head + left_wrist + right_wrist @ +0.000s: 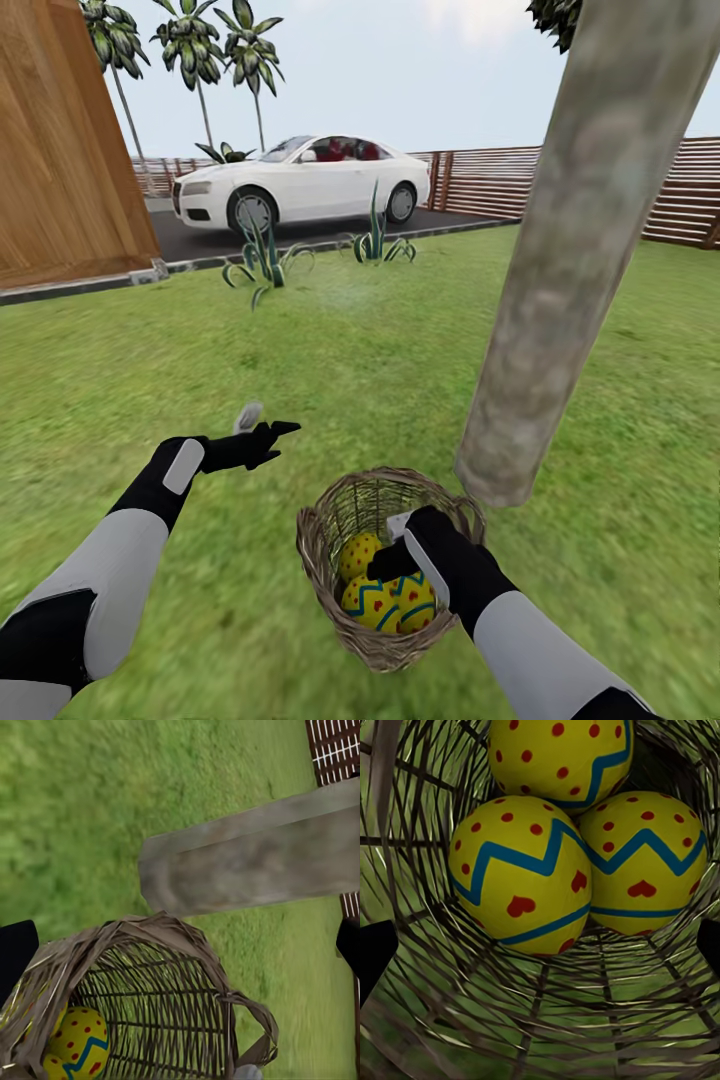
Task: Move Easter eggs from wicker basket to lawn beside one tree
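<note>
Reading from left to right, the left end effector (262,435) is held over bare lawn (120,370), well apart from the wicker basket (322,540), its fingers seemingly parted with nothing held. The right end effector (392,560) is lowered into the basket mouth, jaws spread and empty, pointing straight at the three Easter eggs (521,881) clustered touching at the bottom. The right arm is judged nearer; woven walls crowd the eggs, while open grass lies beside the tree (560,270) just beyond.
</note>
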Robot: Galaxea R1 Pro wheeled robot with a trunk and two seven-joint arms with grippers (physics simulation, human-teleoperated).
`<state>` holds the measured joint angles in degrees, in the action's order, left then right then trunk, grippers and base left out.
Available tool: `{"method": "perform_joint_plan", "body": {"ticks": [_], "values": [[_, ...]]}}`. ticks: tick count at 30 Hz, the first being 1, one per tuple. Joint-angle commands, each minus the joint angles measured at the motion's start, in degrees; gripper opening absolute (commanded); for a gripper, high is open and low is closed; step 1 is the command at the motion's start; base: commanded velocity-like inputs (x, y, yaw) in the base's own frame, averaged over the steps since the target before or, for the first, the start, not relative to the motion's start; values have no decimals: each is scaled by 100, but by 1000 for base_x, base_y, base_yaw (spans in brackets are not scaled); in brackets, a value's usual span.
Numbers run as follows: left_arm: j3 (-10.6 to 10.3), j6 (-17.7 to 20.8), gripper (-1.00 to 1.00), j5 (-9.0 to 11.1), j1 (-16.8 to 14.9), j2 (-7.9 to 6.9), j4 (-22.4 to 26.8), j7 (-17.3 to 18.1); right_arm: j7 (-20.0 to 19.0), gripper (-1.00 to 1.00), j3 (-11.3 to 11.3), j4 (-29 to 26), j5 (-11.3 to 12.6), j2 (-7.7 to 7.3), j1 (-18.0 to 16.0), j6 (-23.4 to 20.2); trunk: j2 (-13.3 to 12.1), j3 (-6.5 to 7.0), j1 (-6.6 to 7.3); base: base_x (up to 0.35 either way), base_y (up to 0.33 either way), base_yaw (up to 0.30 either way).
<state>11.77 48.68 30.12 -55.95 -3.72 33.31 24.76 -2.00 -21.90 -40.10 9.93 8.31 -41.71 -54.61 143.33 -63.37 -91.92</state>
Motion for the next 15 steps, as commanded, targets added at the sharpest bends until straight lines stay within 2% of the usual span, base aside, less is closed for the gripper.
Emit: {"method": "perform_joint_plan", "body": {"ticks": [1, 15], "values": [[25, 36, 100, -9, -4, 3, 0, 20, -16, 100, -10, -1, 0, -3, -4, -18, 4, -28, -1, 0, 0, 0], [19, 36, 100, -15, -4, 7, 0, 20, -20, 100, -13, -80, -32, -5, -15, -7, 23, -338, -37, 0, 0, 0]]}}
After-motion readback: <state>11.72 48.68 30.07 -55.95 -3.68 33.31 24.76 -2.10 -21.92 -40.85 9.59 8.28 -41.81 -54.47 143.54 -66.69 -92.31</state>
